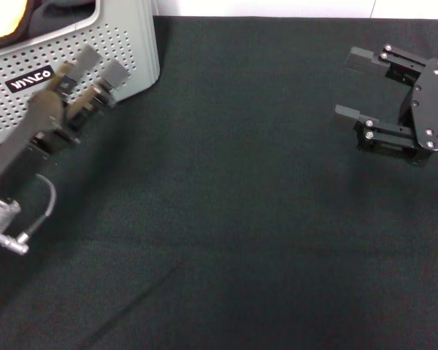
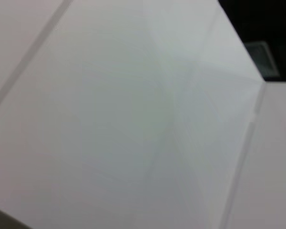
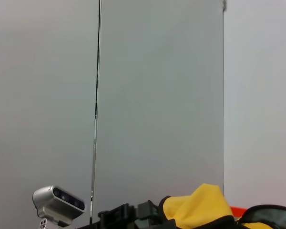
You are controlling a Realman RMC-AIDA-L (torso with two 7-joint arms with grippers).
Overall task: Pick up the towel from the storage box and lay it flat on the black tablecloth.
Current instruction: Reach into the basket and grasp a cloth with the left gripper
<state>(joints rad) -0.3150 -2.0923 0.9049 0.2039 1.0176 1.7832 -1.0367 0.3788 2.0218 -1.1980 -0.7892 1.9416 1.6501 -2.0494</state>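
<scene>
Left jaws: spread apart, holding nothing. Hanging just outside the light grey plastic storage box with dotted sides (image 1: 124,44), up in the air and higher than its rim, it seems. Not in the box yet.

Right jaws: spread apart too, holding nothing. Well away from the box, out over the big plain black tablecloth (image 1: 241,219) that covers the surface. Parked there, by the look of it.

Inside the box, at its far corner from the right jaws: a bit of orange-yellow with a dark edge. Most likely the back side of the grey-green towel with black stitching (image 1: 0,22). Mostly out of the head view, so hard to tell how it is folded.

What could go wrong from here:

- Could bump the box wall and push or tip the box, if sent down without going in over the rim first.
- Could pinch only a thin edge of the towel and drop it halfway out of the box.
- Could snag the towel on the rim and drag the box along.
- Could leave the towel bunched or folded beside the box, not flat, if let go too soon.
</scene>
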